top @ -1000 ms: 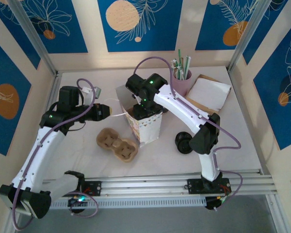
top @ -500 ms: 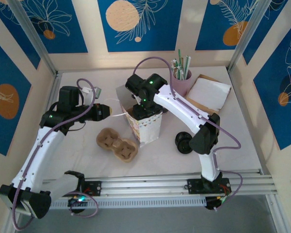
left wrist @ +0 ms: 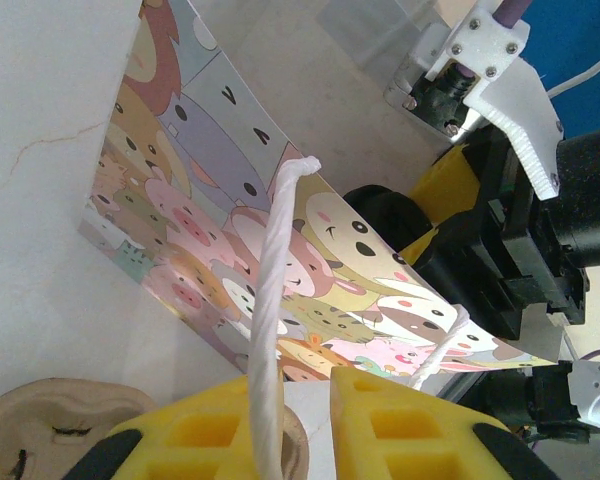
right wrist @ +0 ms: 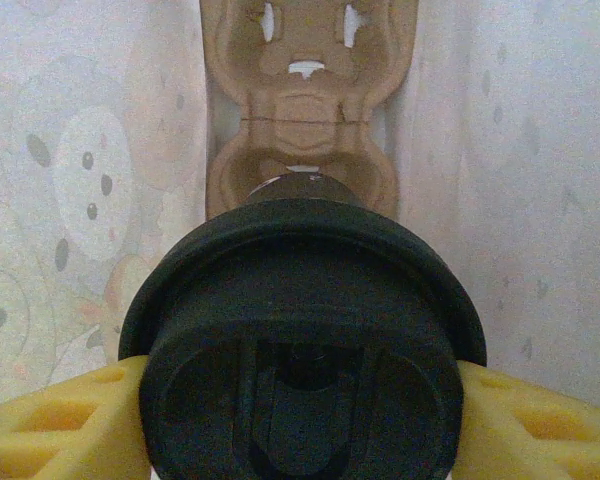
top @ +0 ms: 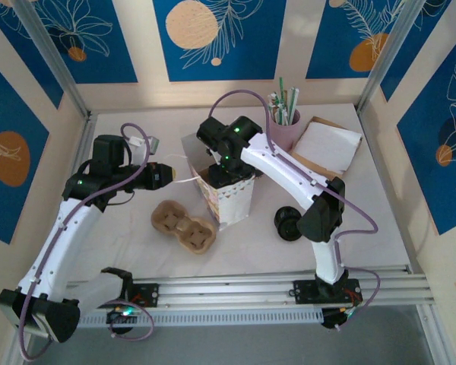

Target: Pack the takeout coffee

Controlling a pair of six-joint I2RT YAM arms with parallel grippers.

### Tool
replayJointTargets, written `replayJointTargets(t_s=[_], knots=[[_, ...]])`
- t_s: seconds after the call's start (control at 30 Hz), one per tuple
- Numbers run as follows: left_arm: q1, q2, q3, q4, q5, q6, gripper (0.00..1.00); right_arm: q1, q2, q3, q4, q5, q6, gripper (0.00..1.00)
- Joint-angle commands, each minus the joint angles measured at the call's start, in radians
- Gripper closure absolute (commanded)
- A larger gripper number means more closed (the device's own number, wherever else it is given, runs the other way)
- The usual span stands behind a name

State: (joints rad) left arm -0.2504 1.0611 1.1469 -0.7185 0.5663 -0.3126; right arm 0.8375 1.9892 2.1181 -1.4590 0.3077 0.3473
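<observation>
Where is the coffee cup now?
Right wrist view: the coffee cup is inside the cartoon bag, held by the right gripper, over the cardboard carrier.

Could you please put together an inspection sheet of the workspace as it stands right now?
Surface: white table, flat and tidy.
Job's things: coffee cup, black lid on, inside the paper bag, above a cardboard carrier at the bag's bottom.
Clutter: second carrier, black lids, pink straw cup, napkin box.
Grippers: left gripper pinches the bag handle; right gripper clamps the cup.
Cables: purple cables arching over both arms.
Surroundings: blue-and-cream patterned walls, metal frame posts.
</observation>
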Motion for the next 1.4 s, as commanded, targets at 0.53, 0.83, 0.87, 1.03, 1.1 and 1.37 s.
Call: replayJointTargets(t_s=[0.53, 0.83, 0.87, 1.03, 1.1, 1.37], knots=[[-0.013, -0.018, -0.001, -0.013, -0.015, 0.016, 0.81, -0.001, -0.046, -0.058, 0.047, -0.028, -0.020, 0.44], [-0.014, -0.019, 0.000, -0.015, -0.017, 0.015, 0.81, -0.011, -0.030, -0.055, 0.042, -0.032, -0.017, 0.44], [-0.013, -0.019, -0.001, -0.015, -0.017, 0.015, 0.81, -0.011, -0.028, -0.056, 0.045, -0.035, -0.017, 0.44], [-0.014, -0.019, 0.000, -0.018, -0.019, 0.018, 0.81, -0.011, -0.023, -0.056, 0.048, -0.038, -0.017, 0.44], [-0.015, -0.019, -0.001, -0.018, -0.017, 0.017, 0.81, -0.012, -0.023, -0.055, 0.047, -0.038, -0.018, 0.44], [-0.015, -0.021, -0.001, -0.018, -0.018, 0.016, 0.81, -0.014, -0.023, -0.063, 0.054, -0.042, -0.018, 0.44]])
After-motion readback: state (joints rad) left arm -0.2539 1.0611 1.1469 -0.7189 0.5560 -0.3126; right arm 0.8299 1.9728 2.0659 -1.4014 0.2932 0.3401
